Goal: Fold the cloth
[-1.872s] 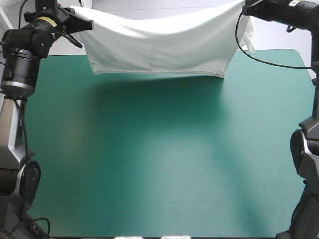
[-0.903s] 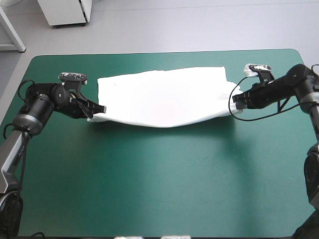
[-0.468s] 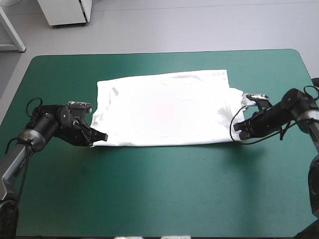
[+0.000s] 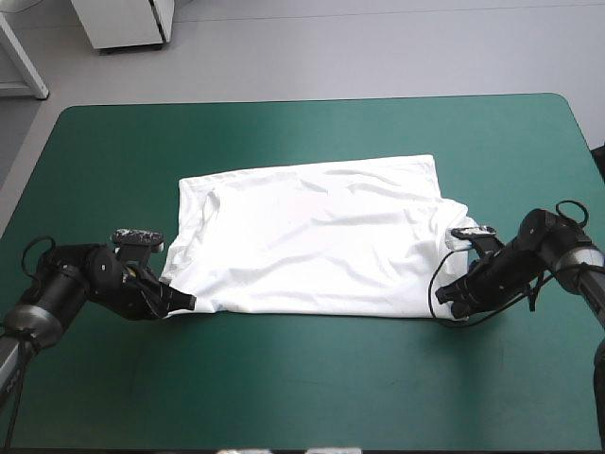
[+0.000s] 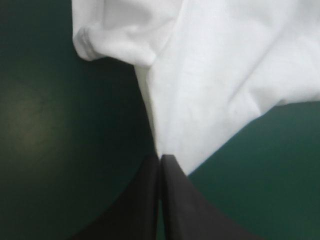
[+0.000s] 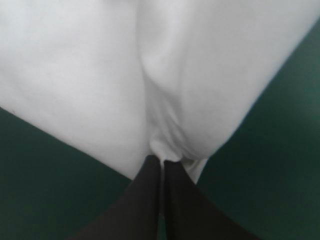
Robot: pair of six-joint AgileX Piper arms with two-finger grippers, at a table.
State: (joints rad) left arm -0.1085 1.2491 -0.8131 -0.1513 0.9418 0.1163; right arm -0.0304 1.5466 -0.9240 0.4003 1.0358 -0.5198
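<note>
Currently my left pincer (image 4: pixel 184 303) and right pincer (image 4: pixel 452 305) clamp near corners of the T-shirt (image 4: pixel 312 236); uneven pulling could bunch it.

Even overhead light, soft shadow edging T-shirt (image 4: pixel 312 236)

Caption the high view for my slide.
Left gripper and right gripper pinch the near corners of the spread T-shirt on the teal-green table.

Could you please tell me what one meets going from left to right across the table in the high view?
left gripper, shut on a near corner → T-shirt, spread flat on the teal-green cover → right gripper, shut on the other near corner
</note>
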